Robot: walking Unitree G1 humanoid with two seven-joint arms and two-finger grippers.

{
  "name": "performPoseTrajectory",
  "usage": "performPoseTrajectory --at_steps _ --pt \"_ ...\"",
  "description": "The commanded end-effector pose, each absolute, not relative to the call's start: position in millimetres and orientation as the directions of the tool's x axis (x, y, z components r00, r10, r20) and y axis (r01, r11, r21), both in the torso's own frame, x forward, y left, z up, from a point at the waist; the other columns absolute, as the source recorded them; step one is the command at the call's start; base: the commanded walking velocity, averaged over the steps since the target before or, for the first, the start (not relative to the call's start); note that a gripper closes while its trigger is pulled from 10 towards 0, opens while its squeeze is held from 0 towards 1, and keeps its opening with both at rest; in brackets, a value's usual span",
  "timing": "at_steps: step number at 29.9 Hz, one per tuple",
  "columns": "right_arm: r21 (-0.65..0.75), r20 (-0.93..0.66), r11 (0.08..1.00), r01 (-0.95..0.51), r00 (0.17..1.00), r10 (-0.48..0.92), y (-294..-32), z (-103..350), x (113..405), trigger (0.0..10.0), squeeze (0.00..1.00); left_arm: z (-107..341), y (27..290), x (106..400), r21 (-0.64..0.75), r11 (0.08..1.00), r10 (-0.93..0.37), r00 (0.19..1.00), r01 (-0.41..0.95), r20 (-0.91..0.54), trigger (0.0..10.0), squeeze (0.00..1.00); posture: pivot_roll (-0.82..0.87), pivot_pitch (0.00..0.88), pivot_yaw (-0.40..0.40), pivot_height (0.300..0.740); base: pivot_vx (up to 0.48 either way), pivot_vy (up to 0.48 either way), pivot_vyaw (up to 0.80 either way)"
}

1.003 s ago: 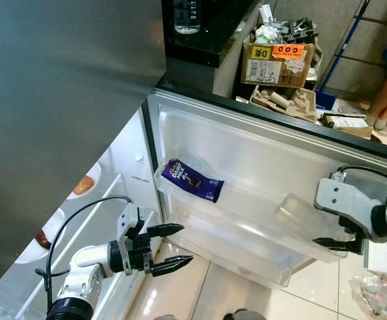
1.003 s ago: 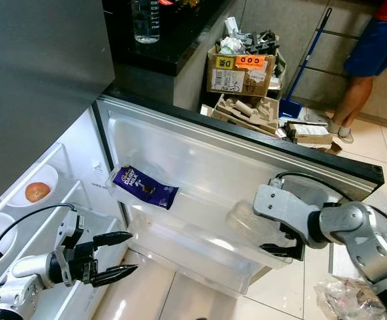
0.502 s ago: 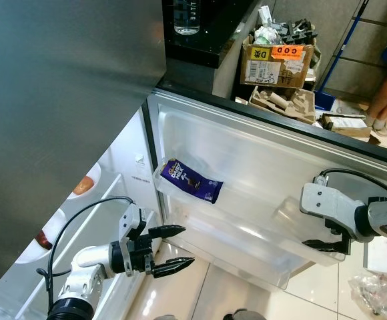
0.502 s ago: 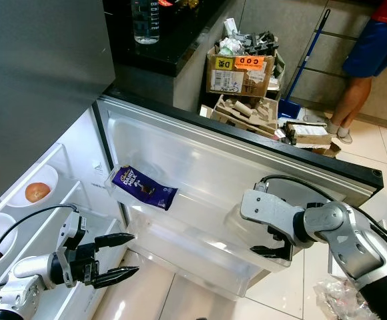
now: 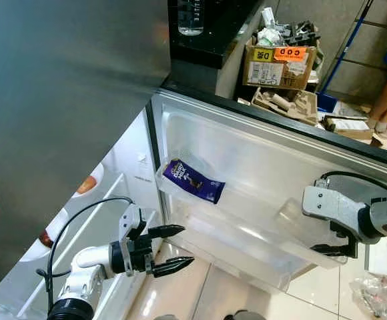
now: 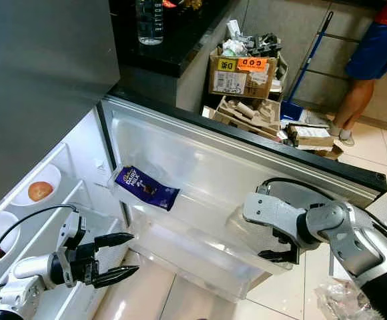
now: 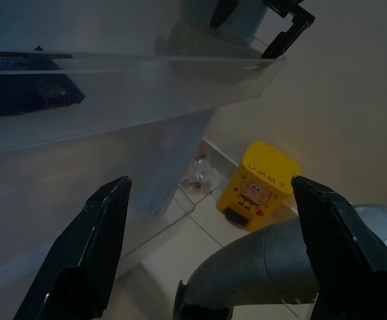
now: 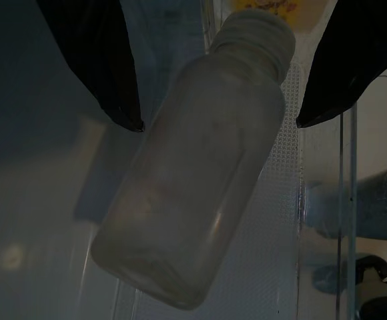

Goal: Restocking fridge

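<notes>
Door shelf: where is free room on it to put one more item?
The door shelf is bare between the chocolate bag at its hinge end and the bottle near its outer end. That outer end is crowded: the right tool is there, open.

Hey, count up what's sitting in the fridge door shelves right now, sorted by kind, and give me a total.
Chocolate bar: 1, in the upper door shelf
Frosted plastic bottle: 1, in the door shelf by the right gripper
Total: 2
</notes>
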State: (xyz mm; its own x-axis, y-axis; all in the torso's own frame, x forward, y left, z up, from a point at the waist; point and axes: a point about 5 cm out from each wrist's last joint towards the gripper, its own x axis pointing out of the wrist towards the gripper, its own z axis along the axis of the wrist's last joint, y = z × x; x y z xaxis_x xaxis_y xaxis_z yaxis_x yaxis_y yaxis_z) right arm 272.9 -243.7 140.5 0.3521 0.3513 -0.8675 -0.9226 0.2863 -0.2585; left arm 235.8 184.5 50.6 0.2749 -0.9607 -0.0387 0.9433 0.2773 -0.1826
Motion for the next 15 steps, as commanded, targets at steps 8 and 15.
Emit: performPoseTrajectory --at_steps 8,15 --pt "-0.200 -0.899 0.297 -0.934 0.295 0.323 -248.9 130.4 266.8 0.0 0.00 44.8 181.2 230.9 -0.199 0.274 -0.962 0.271 0.941 -0.046 10.0 0.00 -0.09 0.101 -0.058 0.740 0.000 0.000 0.00" --pt "-0.231 -0.895 0.299 -0.926 0.322 0.308 -251.0 132.7 269.2 0.0 0.00 45.2 181.5 231.3 -0.198 0.274 -0.962 0.269 0.941 -0.049 10.0 0.00 -0.10 0.101 -0.054 0.740 0.000 0.000 0.00"
